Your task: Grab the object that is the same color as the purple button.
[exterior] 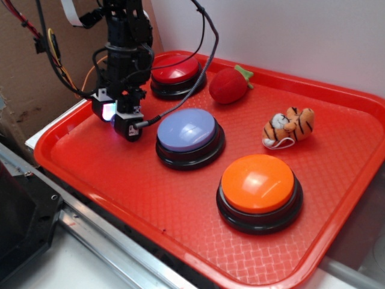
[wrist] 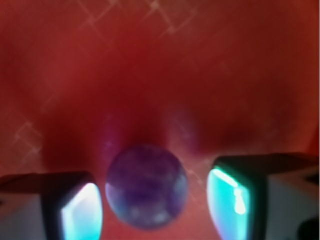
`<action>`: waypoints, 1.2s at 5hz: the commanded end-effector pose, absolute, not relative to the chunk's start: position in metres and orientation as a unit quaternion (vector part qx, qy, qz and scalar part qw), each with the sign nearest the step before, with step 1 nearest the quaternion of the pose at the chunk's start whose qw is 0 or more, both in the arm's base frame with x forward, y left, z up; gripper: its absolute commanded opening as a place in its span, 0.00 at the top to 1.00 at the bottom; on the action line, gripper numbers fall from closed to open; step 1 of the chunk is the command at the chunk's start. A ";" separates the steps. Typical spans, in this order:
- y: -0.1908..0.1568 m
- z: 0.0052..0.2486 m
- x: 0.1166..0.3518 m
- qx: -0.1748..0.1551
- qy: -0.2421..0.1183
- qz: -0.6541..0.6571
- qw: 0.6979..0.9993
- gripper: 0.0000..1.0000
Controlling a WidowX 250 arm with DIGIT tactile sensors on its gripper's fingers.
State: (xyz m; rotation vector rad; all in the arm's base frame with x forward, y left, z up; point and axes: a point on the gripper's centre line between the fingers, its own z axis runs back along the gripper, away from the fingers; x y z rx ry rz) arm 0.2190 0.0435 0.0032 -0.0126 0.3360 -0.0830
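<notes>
A small dark-purple glossy ball (wrist: 146, 186) lies on the red tray floor in the wrist view, between my two glowing fingertips. My gripper (wrist: 152, 207) is open around it: the left pad (wrist: 80, 212) is close beside the ball, and a strip of tray shows between the ball and the right pad (wrist: 227, 200). In the exterior view my gripper (exterior: 118, 117) is lowered to the tray's left part, just left of the purple button (exterior: 187, 130). The ball is hidden there by the fingers.
The red tray (exterior: 120, 174) also holds a red-domed button (exterior: 175, 72) behind my gripper, an orange-domed button (exterior: 258, 183) at the front right, a red plush strawberry (exterior: 230, 84) and a striped tiger toy (exterior: 290, 126). A cable loops from the arm over the red button.
</notes>
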 end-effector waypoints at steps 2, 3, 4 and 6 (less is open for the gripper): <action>0.026 0.074 0.211 0.009 0.073 -0.030 0.997 1.00; 0.001 0.123 0.192 0.003 0.029 -0.016 0.999 1.00; -0.014 0.173 0.164 -0.017 0.005 -0.002 1.000 1.00; -0.005 0.250 0.120 -0.023 -0.022 0.031 0.999 1.00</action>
